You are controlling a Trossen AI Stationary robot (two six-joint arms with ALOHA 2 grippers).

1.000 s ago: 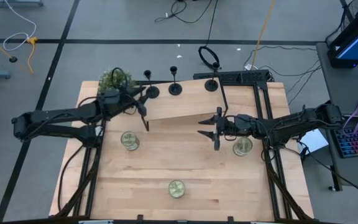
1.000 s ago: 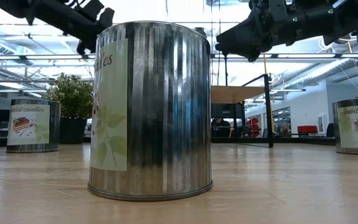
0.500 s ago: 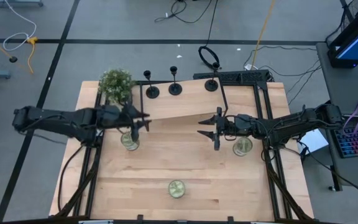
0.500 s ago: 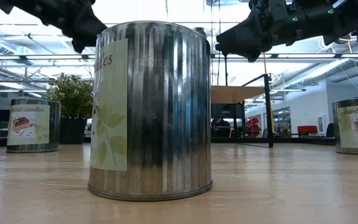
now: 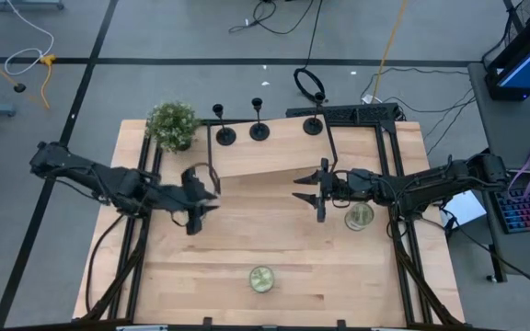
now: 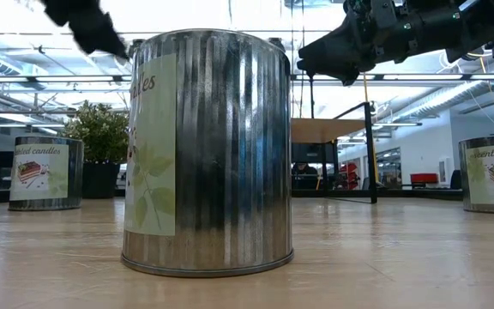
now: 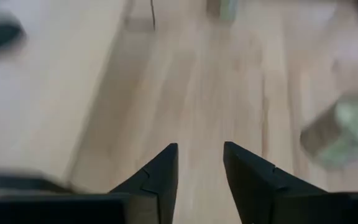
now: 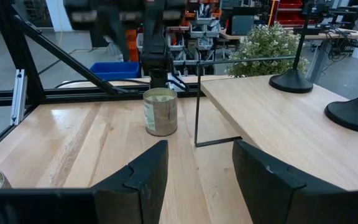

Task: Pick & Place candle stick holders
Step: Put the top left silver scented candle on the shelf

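The three candle stick holders [image 5: 259,129] stand in a row along the far edge of the worktop [image 5: 274,248], on a raised wooden panel [image 5: 339,147], each upright on its round base; nothing touches them. A small potted plant [image 5: 173,124] sits at the far left corner, just beside the leftmost holder.

The left gripper [image 5: 194,204] hangs over the left half of the worktop, well apart from the holders and nearer the middle than the far edge. Its two fingers [image 7: 160,177] stand apart with bare wood between them (the wrist view is blurred, but the gap is plain). It holds nothing.

The right gripper [image 5: 318,193] hovers over the middle of the worktop, just in front of the raised panel's near edge, fingers [image 8: 143,180] spread and empty. The rightmost holder is the closest to it, farther back on the panel.

A candle tin [image 5: 359,217] stands near the right edge, another [image 5: 261,279] by the near edge.
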